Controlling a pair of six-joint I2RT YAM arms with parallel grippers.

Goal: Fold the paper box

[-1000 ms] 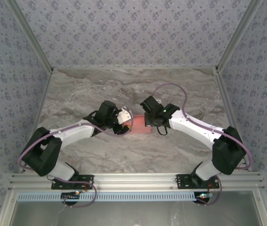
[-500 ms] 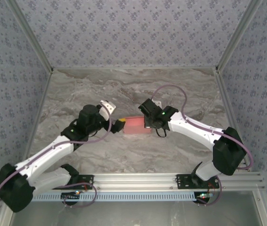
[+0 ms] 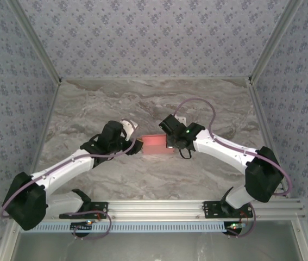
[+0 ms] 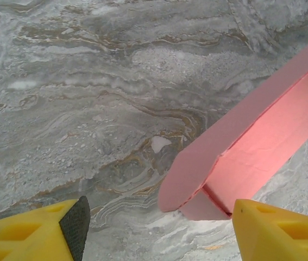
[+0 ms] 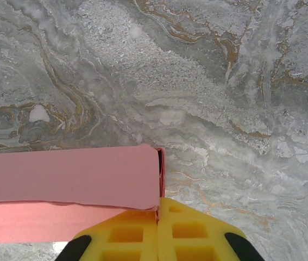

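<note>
Two robot arms are meeting over a grey marbled desk [image 3: 88, 109] boxed in by patterned walls [image 3: 154, 38]. The paper box [image 3: 158, 145] is lying at the middle of the overhead frame, between the two wrists. The salmon-pink card is sitting as a long, low rectangle, its length running left to right across the picture.

The left pincer [image 3: 133, 144] is hanging just beside the box's left end, released. In the left wrist view its yellow fingers [image 4: 31, 234] are standing wide apart in the two lower corners of the frame, with bare marble between them. In that view the box is stretching from the lower middle up to the upper right corner. A rounded flap [image 4: 183, 179] at its near end is resting on the desk just ahead of the finger at lower right.

The right pincer [image 3: 170, 142] is sitting at the box's right end, clenched. In the right wrist view its fingertips [image 5: 121, 239] are pressing together at bottom centre. A thin line of pink card is running into the seam between them, so it appears to be grasping the box's end wall. The box is spanning the left half of that frame, its end wall facing right.
</note>
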